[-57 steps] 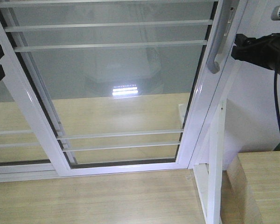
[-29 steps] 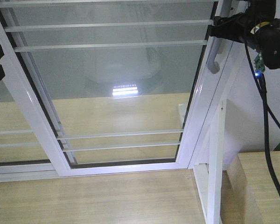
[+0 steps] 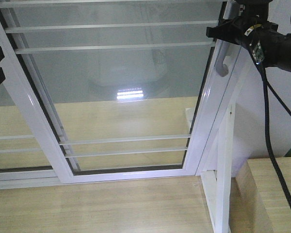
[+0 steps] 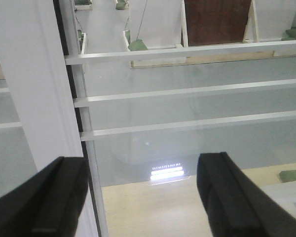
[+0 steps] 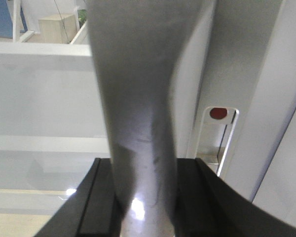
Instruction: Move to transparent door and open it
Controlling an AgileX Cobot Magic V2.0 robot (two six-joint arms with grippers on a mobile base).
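A: Pale wood-plank floor runs along the bottom edge, and a bright barred patch of light glares mid-frame, just above where the planks end.

B: Over on the right, a white upright post with an angled brace stands before a plain white wall.

A: Bottom right corner has a light wooden box, just beside that post.

B: The left wrist view shows grey floor far off, a dark brown panel, and green lumps lying on the ground.
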